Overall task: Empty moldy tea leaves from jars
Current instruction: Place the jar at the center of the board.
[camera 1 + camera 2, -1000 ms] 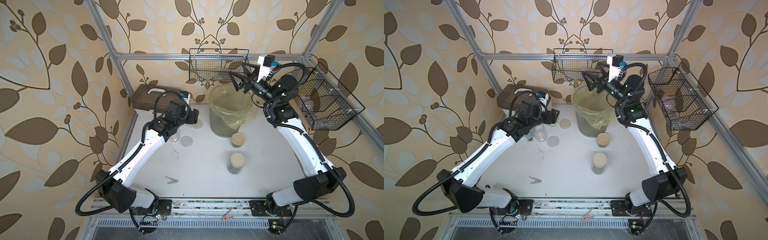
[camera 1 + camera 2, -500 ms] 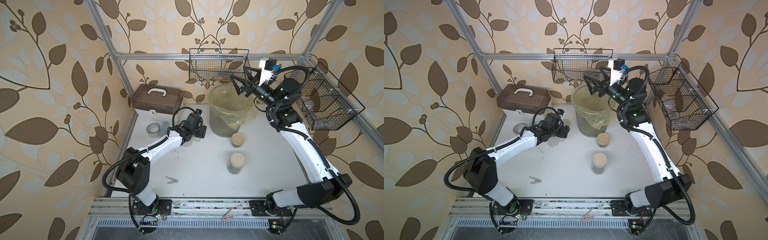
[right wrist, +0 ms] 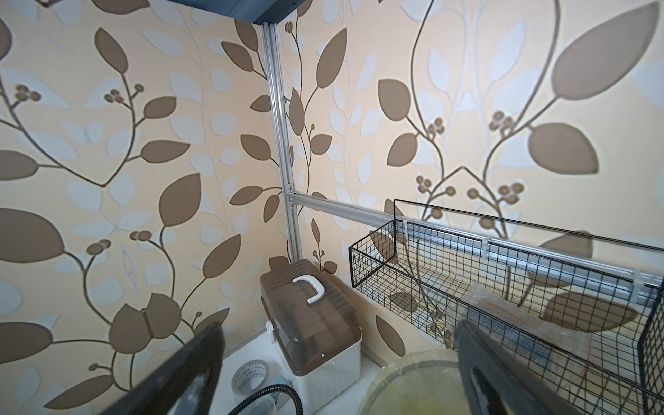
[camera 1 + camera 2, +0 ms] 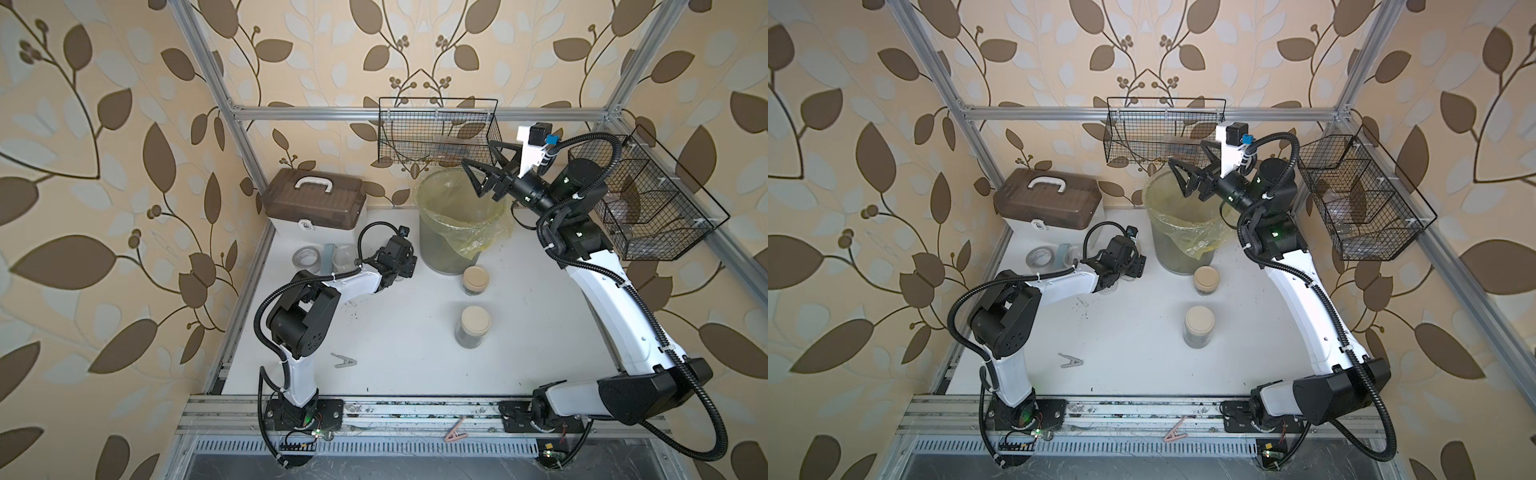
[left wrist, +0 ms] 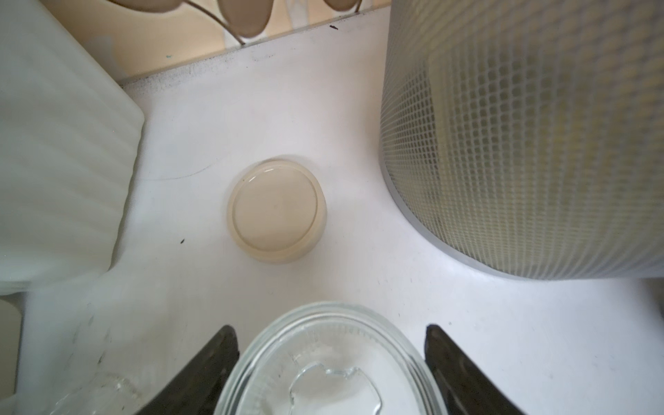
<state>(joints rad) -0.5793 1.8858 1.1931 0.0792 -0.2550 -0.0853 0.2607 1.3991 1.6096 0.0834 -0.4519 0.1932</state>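
white table [image 4: 540, 340], with the lined bin [image 4: 440, 249] at its far edge taken as landmark. two wire baskets hang on the frame: one [image 4: 415, 141] above and behind the bin, the other [image 4: 665, 224] on the bin's right-arm side. a brown-lidded toolbox [image 4: 316, 199] stands well off on the bin's left-arm side, against the same wall. the right gripper [image 4: 478, 153] hovers over the bin's rim, its claw spread wide and empty; its fingers [image 3: 172, 373] stand far apart in the right wrist view. the left gripper [image 5: 328, 334] sits low, just on the bin's left-arm side, its claw pinching an open clear jar [image 5: 330, 377] by the sides; nothing dark shows in the glass. two capped jars stand in front of the bin: the near jar [image 4: 476, 279] just beside it, the far jar [image 4: 473, 326] farther out. both carry beige lids, and the glass under them looks pale grey. a lidless clear jar [image 4: 345, 257] and a tape roll [image 4: 306, 258] sit beside the toolbox. a loose beige lid [image 5: 276, 212] lies flat between bin and toolbox. a grey peg [image 4: 345, 361] lies well in front of the bin.
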